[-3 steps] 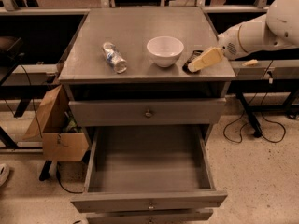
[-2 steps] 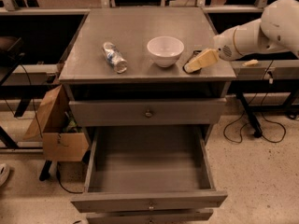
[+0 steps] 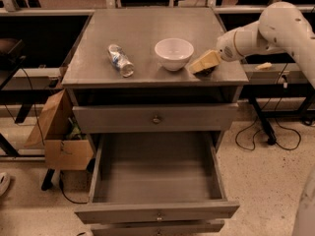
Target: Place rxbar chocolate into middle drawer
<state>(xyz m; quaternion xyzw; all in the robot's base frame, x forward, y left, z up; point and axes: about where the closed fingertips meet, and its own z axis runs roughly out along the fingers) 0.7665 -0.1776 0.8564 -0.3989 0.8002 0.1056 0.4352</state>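
Cabinet top (image 3: 147, 31) holds white bowl (image 3: 173, 53), gripper (image 3: 204, 64) beside it; middle drawer (image 3: 156, 181) open.

tool (image 3: 204, 63) edged left, closer to white bowl (image 3: 173, 53); now low over rxbar chocolate (image 3: 208, 73)

Our gripper (image 3: 205, 63) sits at the tabletop's (image 3: 147, 31) right front, bowl (image 3: 173, 53) just left of it; the middle drawer (image 3: 123, 212) stands open below.
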